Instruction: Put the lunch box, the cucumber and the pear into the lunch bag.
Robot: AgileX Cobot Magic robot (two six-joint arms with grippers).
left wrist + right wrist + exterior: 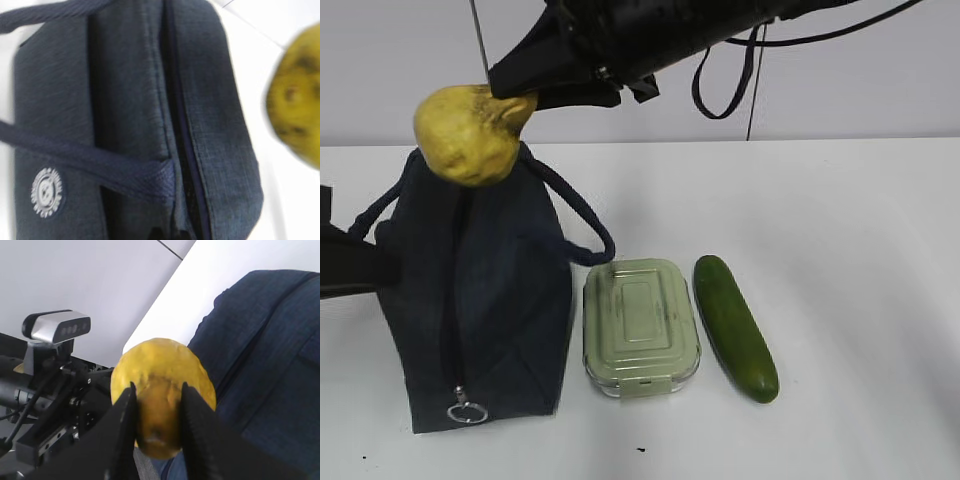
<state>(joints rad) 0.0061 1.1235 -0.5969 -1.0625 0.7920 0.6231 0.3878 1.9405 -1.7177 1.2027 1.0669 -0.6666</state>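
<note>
My right gripper [515, 100] reaches across from the upper right and is shut on the narrow brownish top of the lumpy yellow pear [470, 135]. It holds the pear above the top of the dark navy lunch bag [470, 300]. In the right wrist view both black fingers [125, 410] clamp the pear [160, 357] over the bag [265, 365]. The left gripper [365, 268] is at the bag's left side. Its wrist view shows the bag [125, 100] with the zipper slit parted. Fabric is bunched at the bottom edge where the jaws pinch it. The sage-lidded lunch box [640, 325] and the cucumber [735, 328] lie to the bag's right.
The white table [850, 220] runs right and back to a pale wall. The bag's metal ring pull [467, 411] hangs near the front edge. A black cable loop [725, 80] dangles from the right arm. A grey camera sits on the left arm.
</note>
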